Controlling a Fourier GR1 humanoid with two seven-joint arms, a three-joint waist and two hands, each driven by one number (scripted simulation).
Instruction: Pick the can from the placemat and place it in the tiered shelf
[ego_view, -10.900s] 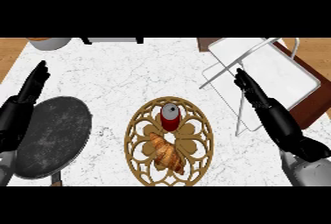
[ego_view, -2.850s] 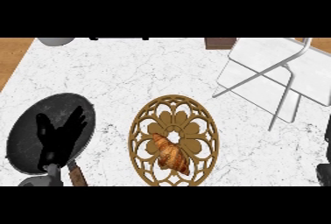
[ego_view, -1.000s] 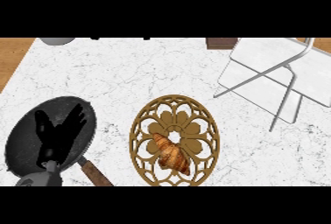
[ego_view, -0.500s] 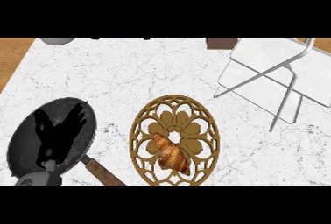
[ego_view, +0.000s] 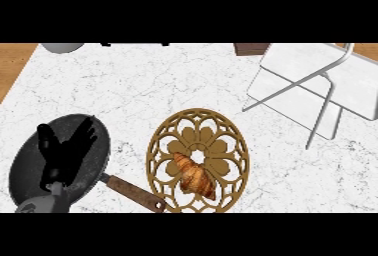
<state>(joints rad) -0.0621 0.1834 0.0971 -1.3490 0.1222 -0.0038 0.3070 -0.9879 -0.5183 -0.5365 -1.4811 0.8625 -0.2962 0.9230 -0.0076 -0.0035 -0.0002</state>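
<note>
Black left hand (ego_view: 68, 152) at 8 o'clock, fingers spread wide over pan (ego_view: 29, 165); croissant (ego_view: 195, 179) on placemat (ego_view: 198, 160); shelf (ego_view: 314, 85) at 2 o'clock.

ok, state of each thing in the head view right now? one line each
left hand: open, fingers straight, over the pan
right hand: not in view
pan: flat on the counter, handle pointing lower right
placemat: flat on the counter, no can on it
croissant: lying on the placemat
tiered shelf: upright at right, no can visible in it
can: not visible
</note>
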